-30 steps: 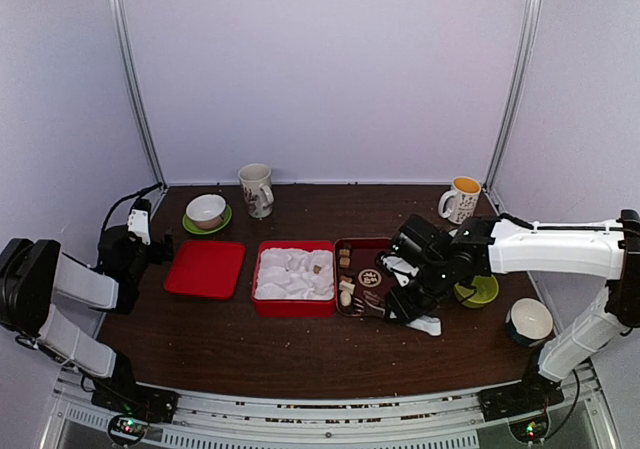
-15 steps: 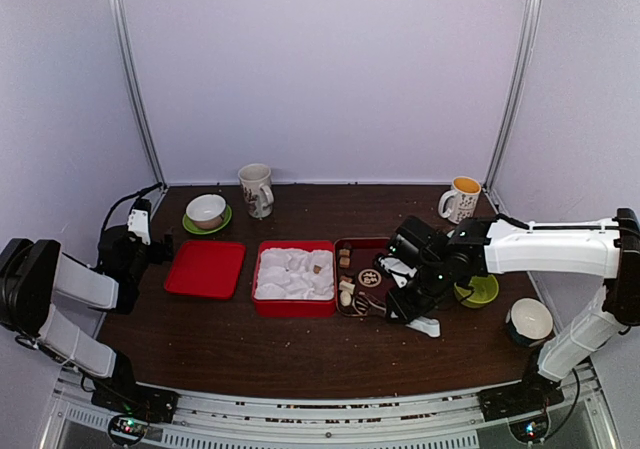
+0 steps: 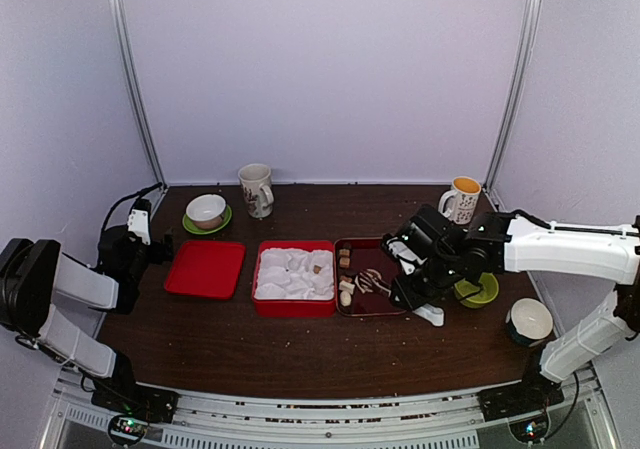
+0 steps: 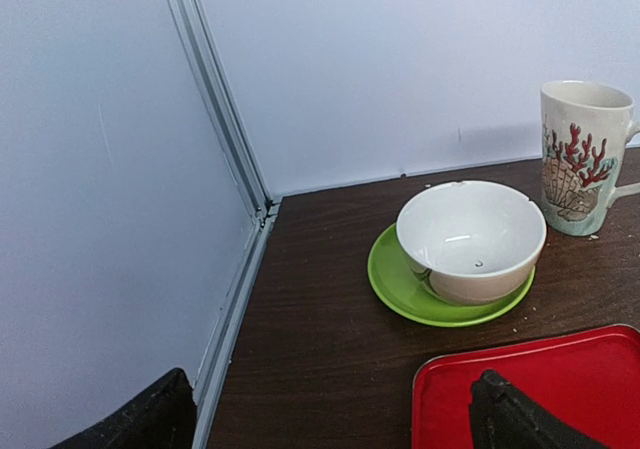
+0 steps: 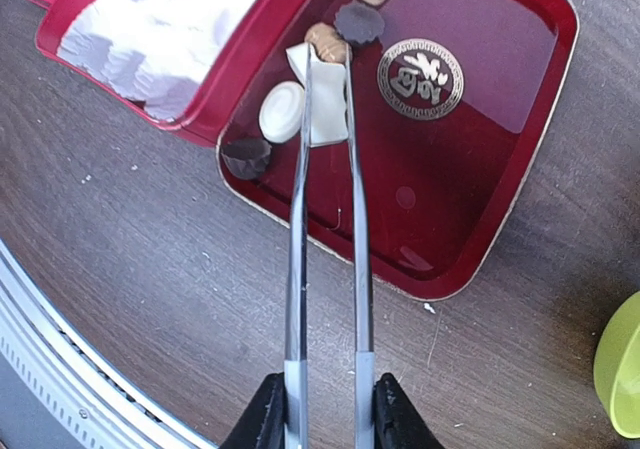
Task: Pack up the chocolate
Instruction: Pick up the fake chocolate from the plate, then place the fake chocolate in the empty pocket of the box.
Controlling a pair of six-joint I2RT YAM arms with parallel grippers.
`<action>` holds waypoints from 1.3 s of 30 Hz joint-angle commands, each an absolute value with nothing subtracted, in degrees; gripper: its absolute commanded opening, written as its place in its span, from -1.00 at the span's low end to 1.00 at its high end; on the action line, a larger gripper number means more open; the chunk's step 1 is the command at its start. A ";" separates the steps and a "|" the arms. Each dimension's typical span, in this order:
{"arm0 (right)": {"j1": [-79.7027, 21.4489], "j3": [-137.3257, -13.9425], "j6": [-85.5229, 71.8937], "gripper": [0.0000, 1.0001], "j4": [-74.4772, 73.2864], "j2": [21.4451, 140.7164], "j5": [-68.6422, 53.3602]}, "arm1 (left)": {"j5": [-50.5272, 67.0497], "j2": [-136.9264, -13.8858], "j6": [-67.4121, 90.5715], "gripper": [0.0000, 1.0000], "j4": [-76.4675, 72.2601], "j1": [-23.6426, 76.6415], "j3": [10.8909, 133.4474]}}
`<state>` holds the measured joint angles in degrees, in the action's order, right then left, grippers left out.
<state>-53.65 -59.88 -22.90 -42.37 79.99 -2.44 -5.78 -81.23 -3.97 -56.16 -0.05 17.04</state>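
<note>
Right fingers (image 5: 263,421) grip tongs (image 5: 296,299); wrist view alone suggests chocolate (image 5: 324,109) pinched.

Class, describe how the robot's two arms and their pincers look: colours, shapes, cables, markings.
Both arms are white tubular links joined by black joint housings. The left arm carries a thin black cable near its wrist; the right arm shows a long white link. The left pincer and right pincer are black. Green lights glow at both bases.
</note>
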 commanded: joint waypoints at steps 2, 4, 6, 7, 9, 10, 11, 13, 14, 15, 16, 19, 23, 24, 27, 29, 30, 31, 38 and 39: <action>-53.72 -60.08 -22.13 -0.54 -39.13 76.79 -0.39 | -6.06 -81.47 -3.86 0.96 -59.98 -0.56 17.85; -53.74 -60.48 -21.86 -0.55 -38.53 76.66 -1.10 | -6.06 -81.48 -3.87 0.96 -60.02 -0.61 17.89; -53.73 -60.91 -21.65 -0.55 -37.63 76.64 -1.82 | -6.06 -81.47 -3.86 0.96 -60.01 -0.60 17.84; -53.76 -61.10 -21.50 -0.54 -37.05 76.64 -2.03 | -6.06 -81.47 -3.87 0.96 -59.99 -0.61 17.89; -53.73 -61.44 -21.10 -0.55 -34.68 76.69 -2.47 | -6.06 -81.48 -3.87 0.96 -60.01 -0.61 17.89; -53.70 -61.73 -20.98 -0.55 -33.44 76.88 -2.80 | -6.06 -81.48 -3.86 0.96 -60.02 -0.56 17.93; -53.70 -62.73 -20.75 -0.55 -32.41 77.57 -3.12 | -6.06 -81.52 -3.87 0.96 -59.95 -0.56 17.91; -53.74 -64.83 -20.30 -0.55 -30.55 79.37 -3.99 | -6.06 -81.48 -3.85 0.96 -59.96 -0.61 17.84; -53.78 -65.89 -20.12 -0.55 -29.65 80.61 -4.18 | -6.06 -81.50 -3.86 0.96 -59.98 -0.62 17.84; -53.78 -67.00 -19.96 -0.54 -28.58 81.93 -4.28 | -6.06 -81.48 -3.87 0.95 -59.92 -0.62 17.89; -53.79 -67.80 -19.97 -0.55 -27.20 83.27 -4.37 | -6.06 -81.47 -3.87 0.96 -59.98 -0.57 17.85; -53.55 -68.61 -20.05 -0.55 -21.09 87.66 -5.63 | -6.06 -81.47 -3.87 0.96 -59.99 -0.60 17.84; -53.24 -72.66 -20.19 -0.55 -17.18 94.80 -5.94 | -6.06 -81.47 -3.82 0.96 -59.98 -0.57 17.84; -53.14 -74.17 -19.99 -0.55 -17.14 96.93 -5.79 | -6.02 -81.52 -3.86 0.96 -59.97 -0.57 17.86; -52.86 -77.23 -19.49 -0.56 -16.68 101.87 -5.79 | -6.01 -81.52 -3.82 0.96 -59.96 -0.61 17.84; -52.62 -78.48 -19.17 -0.56 -16.62 104.33 -5.61 | -6.06 -81.48 -3.87 0.96 -59.96 -0.62 17.90; -52.55 -79.09 -19.14 -0.56 -16.77 105.29 -5.48 | -6.06 -81.47 -3.87 0.96 -59.95 -0.57 17.85; -52.38 -79.65 -19.28 -0.56 -17.04 106.06 -5.26 | -6.06 -81.50 -3.87 0.95 -60.02 -0.61 17.86; -52.18 -80.64 -20.33 -0.54 -16.92 108.47 -4.04 | -6.06 -81.51 -3.87 0.96 -59.98 -0.61 17.87; -52.17 -80.60 -20.44 -0.53 -16.69 108.83 -4.25 | -6.06 -81.48 -3.86 0.96 -59.97 -0.57 17.85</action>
